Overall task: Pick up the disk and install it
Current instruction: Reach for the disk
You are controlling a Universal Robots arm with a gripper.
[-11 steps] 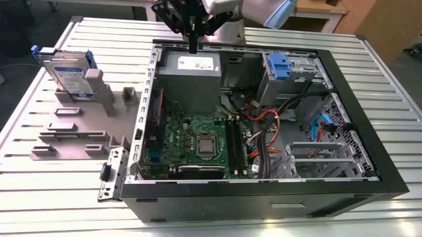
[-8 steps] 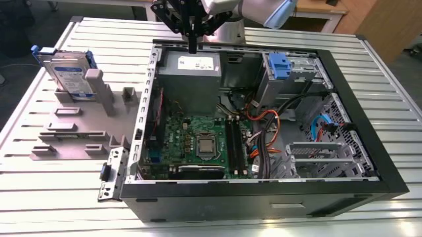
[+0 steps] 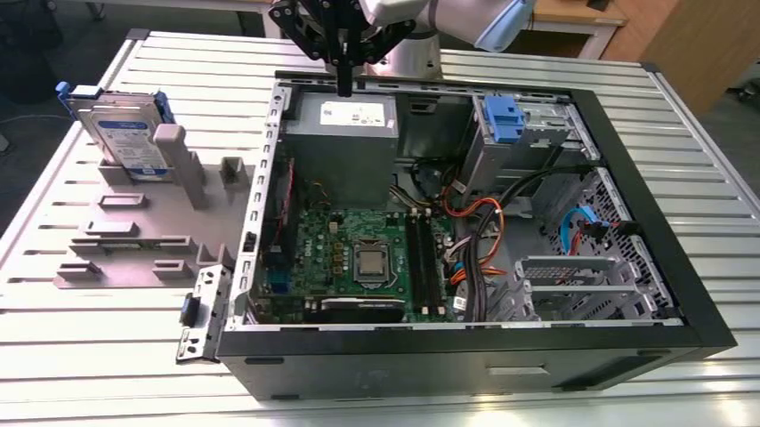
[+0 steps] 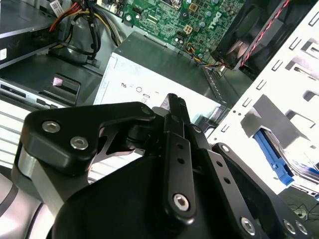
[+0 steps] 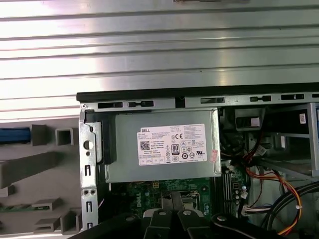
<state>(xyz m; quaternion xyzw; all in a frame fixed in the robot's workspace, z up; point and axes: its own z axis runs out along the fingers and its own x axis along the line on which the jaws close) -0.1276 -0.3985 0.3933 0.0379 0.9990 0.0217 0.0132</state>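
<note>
The disk [image 3: 121,135] stands upright in a slot of the grey holder [image 3: 142,233], outside the computer case on the exterior view's left. It is a silver drive with a white-and-blue label in a blue carrier. In the first wrist view a blue strip of the disk [image 5: 14,135] shows beside the holder. My gripper [image 3: 344,87] hangs over the far edge of the open case, above the grey power supply [image 3: 342,120] and well apart from the disk. Its fingers are shut together with nothing between them, as both wrist views show [image 4: 175,102] [image 5: 172,198].
The open computer case [image 3: 475,342] takes up the middle of the slatted metal table [image 3: 107,356]. Inside it are the green motherboard [image 3: 356,258], bundled cables [image 3: 499,213], a blue ribbed latch piece [image 3: 504,118] at the far drive bay and a metal cage [image 3: 570,285].
</note>
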